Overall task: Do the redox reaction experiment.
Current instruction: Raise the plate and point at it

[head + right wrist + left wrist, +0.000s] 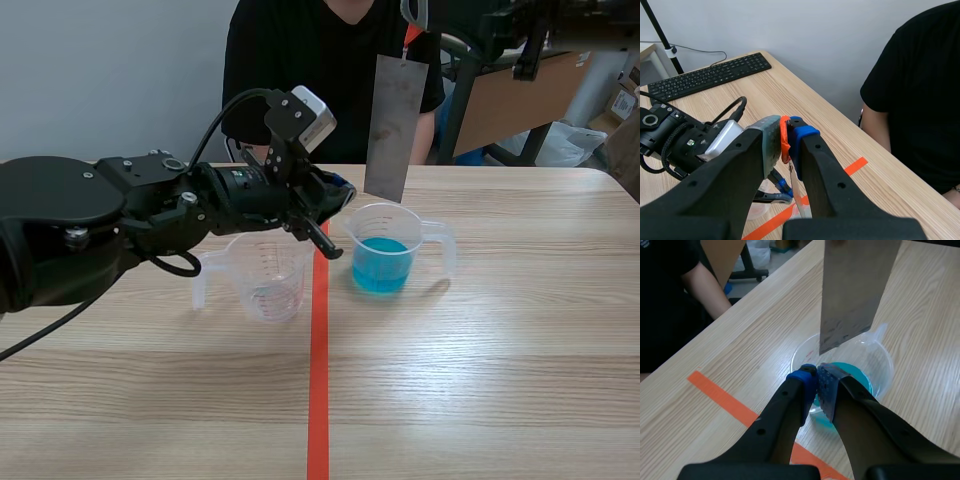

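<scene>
1. The right gripper (785, 138) is up high, its fingers clenched on an orange tab (784, 142) at the top edge of a metal sheet (394, 122); the sheet hangs straight down from it, upright.
2. The sheet's lower edge sits over the mouth of the cup of blue liquid (385, 250), about level with the rim; in the left wrist view it is above the liquid, not dipped in it.
3. That cup stands on the table (480, 380) just right of the orange tape line (318, 380), handle pointing right.
4. The left gripper (816, 383) is clenched on nothing, its blue and grey pads (827, 388) meeting; it hovers over the tape line, tips just short of the near rim of the cup of blue liquid and about level with the sheet's lower edge.
5. A clear cup (266, 275) stands just left of the tape line, under the left arm, handle pointing left; the two cups are near each other but apart.
6. A person (300, 70) in a black shirt sits across the table; a keyboard (705, 75) lies at the table's far end in the right wrist view.
</scene>
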